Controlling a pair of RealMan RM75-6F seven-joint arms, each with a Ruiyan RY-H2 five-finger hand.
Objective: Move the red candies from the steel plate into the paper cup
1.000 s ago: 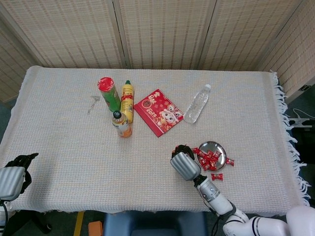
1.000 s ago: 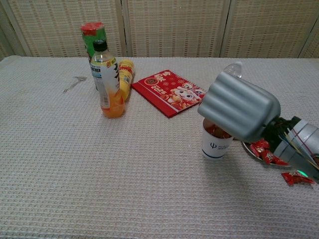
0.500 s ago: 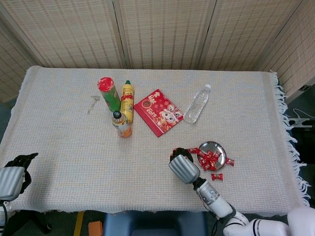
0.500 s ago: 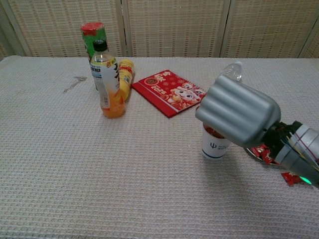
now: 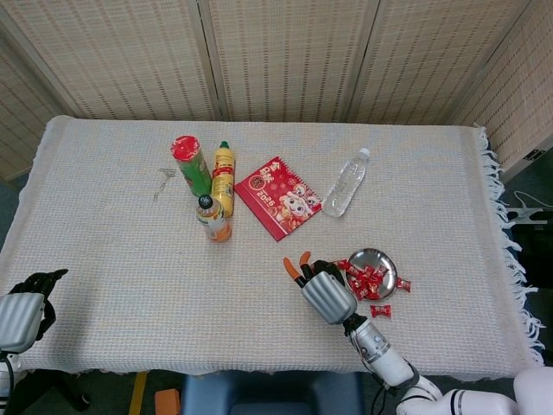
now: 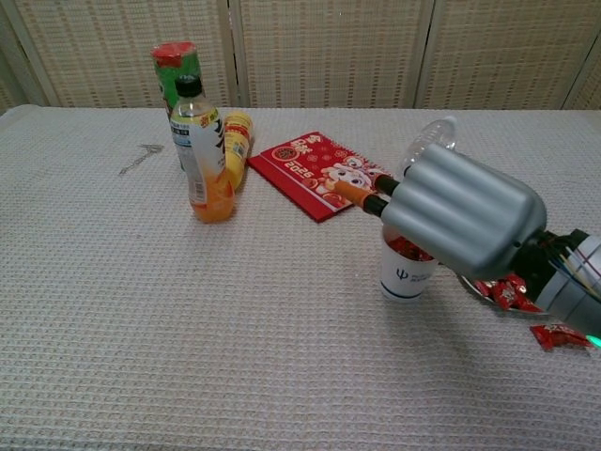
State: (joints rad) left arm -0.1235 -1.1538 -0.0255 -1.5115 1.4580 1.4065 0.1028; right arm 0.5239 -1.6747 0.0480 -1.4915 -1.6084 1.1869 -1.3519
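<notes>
The steel plate lies at the front right of the table with several red candies heaped on it. Two more candies sit loose on the cloth beside it. The white paper cup stands left of the plate and has red candies inside. My right hand hovers directly over the cup, its fingers stretched out to the left and holding nothing. From the head view the cup is hidden under that hand. My left hand rests off the table's front left corner, empty.
An orange drink bottle and a green can with a red lid stand mid-table, a yellow bottle lying beside them. A red booklet and a clear water bottle lie behind the cup. The fringed table edge is at the right.
My right hand's fingers have uncurled and now point out to the left over the cup; the hand shifted slightly toward the table's front. The left hand has not moved.
</notes>
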